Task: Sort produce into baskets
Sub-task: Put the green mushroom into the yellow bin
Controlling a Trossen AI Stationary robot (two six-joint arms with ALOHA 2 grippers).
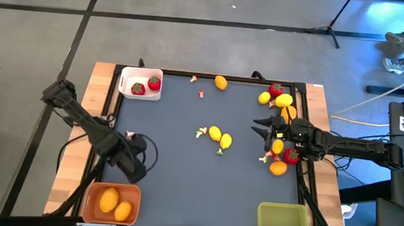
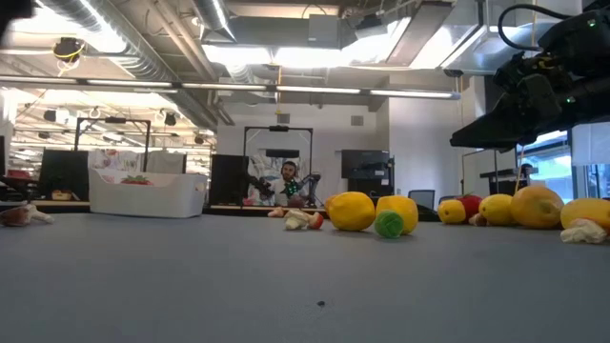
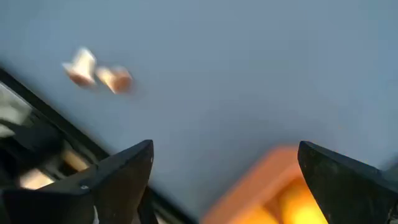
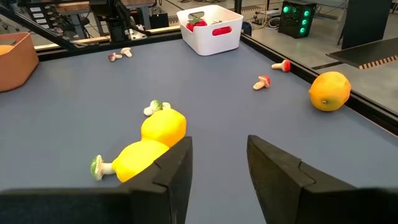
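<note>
Orange rectangular plastic basket holds two oranges; left claw moves over the mat just behind it, released; right claw, parted and empty, far across the bench.

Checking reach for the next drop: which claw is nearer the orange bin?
Left. The left claw hangs open over the mat just behind the orange bin at the table's near left corner. The right claw is across the table, over the fruit on the right side.
</note>
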